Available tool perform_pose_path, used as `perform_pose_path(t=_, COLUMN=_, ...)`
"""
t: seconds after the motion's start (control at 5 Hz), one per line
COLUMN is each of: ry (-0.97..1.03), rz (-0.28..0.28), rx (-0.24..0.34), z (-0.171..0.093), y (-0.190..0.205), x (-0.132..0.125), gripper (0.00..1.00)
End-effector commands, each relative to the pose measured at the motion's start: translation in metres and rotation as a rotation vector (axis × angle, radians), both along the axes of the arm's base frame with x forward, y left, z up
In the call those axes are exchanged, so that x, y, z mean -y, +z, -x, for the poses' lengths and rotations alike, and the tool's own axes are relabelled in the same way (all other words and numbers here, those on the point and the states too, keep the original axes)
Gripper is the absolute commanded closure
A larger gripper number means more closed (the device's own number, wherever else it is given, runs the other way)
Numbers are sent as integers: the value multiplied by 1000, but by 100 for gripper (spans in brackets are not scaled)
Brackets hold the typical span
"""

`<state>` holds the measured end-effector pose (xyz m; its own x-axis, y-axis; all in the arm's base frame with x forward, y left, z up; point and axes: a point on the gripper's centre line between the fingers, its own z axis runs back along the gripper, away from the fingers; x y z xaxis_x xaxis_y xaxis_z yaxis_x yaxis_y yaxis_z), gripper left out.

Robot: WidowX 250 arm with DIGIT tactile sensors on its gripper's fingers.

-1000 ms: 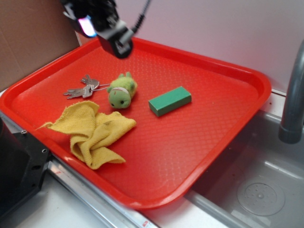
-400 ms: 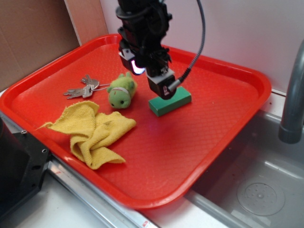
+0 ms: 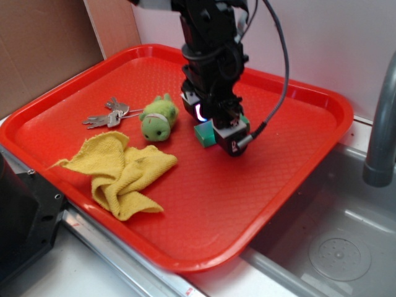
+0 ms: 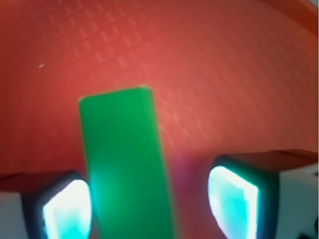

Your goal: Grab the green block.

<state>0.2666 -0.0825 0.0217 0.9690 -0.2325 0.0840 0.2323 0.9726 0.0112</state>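
The green block lies on the red tray, mostly hidden behind my gripper in the exterior view. In the wrist view the block runs lengthwise between my two fingertips. It sits close against the left pad, with a gap to the right pad. My gripper is open and low over the tray, straddling the block.
A fuzzy yellow-green plush toy lies left of the block. A bunch of keys lies further left. A crumpled yellow cloth lies at the tray's front left. A sink and a grey faucet pipe are at the right.
My gripper has come from the tray's back left corner, rightward and down, and now straddles the green block. The block, toy, keys and cloth have not moved.
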Motion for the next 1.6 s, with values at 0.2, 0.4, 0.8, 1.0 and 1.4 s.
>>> perform_pose_path(t=0.2, ry=29, rz=25, rx=27, z=-18, y=-1, x=3, gripper=100)
perform_pose_path(t=0.4, ry=87, rz=9, rx=26, z=-11, y=24, x=-2, gripper=100)
perform_pose_path(t=0.8, ry=226, rz=-32, rx=17, z=27, y=100, x=-4, gripper=100)
perform_pose_path(t=1.0, ry=296, rz=58, rx=-34, z=59, y=126, x=-17, gripper=100)
perform_pose_path(t=1.4, ry=337, rz=74, rx=-23, z=102, y=140, x=-26, gripper=100)
